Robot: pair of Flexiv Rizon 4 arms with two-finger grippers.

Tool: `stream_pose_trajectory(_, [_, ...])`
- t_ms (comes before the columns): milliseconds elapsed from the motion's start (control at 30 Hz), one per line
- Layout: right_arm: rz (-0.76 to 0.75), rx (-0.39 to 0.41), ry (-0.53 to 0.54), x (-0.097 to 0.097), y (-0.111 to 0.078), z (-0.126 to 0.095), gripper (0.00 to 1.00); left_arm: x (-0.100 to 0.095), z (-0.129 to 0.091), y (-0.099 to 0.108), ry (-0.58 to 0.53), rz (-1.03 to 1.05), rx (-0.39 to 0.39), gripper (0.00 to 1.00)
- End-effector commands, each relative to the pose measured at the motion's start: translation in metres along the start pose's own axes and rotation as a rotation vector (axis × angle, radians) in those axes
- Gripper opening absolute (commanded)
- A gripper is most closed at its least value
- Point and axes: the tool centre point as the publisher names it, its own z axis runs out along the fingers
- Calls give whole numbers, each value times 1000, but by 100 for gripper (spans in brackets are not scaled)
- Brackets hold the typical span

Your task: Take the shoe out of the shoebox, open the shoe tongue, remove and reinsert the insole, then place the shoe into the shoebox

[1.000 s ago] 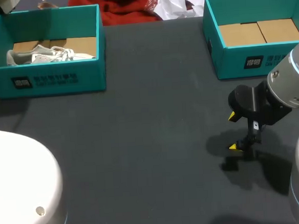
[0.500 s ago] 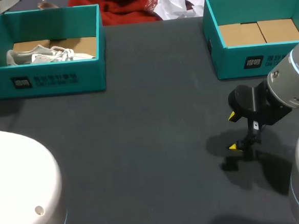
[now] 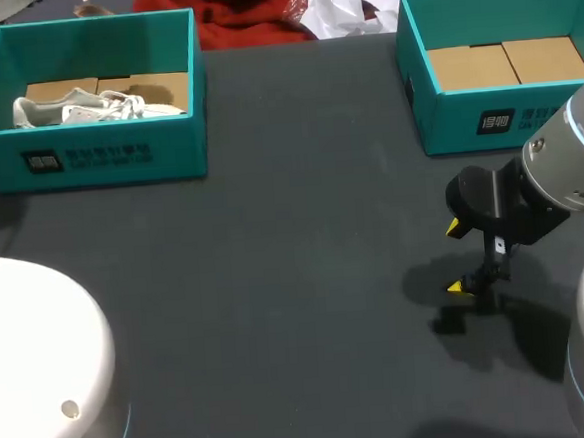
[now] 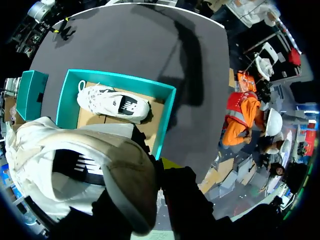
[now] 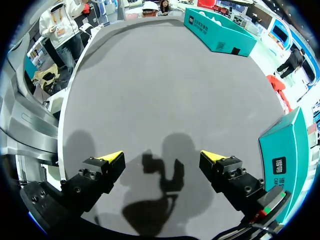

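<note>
Two teal shoeboxes (image 3: 107, 157) (image 3: 456, 122), two white shoes (image 4: 112, 102) (image 4: 75, 170)

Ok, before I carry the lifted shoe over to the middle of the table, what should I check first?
1. Shoe out of the box: ok. The lifted shoe hangs at the left gripper, above the left shoebox.
2. Grip on it: cannot tell. The shoe hides the contact.
3. Second shoe lying inside the left shoebox: ok.
4. Right gripper open and holding nothing, over the table: ok.
5. Right shoebox holding only cardboard: ok.
</note>
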Motion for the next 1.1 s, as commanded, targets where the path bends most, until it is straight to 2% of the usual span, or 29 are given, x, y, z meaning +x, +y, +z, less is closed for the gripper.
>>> stream_pose_trajectory(33, [0,0,-3,2,-1,-1,100,-3,2,12,34,67,-16,0])
stream_pose_trajectory(67, [0,0,-3,2,-1,-1,100,-4,3,15,58,97,-49,0])
stream_pose_trajectory(233, [0,0,-3,2,-1,-1,100,-6,7,28,109,136,-77,0])
stream_pose_trajectory(633, [0,0,-3,2,-1,-1,100,-5,6,29,105,150,-75,0])
stream_pose_trajectory(867, [0,0,-3,2,-1,-1,100,-17,35,42,107,181,-101,0])
stream_pose_trajectory(1100, [0,0,-3,2,-1,-1,100,-21,57,37,123,199,-89,0])
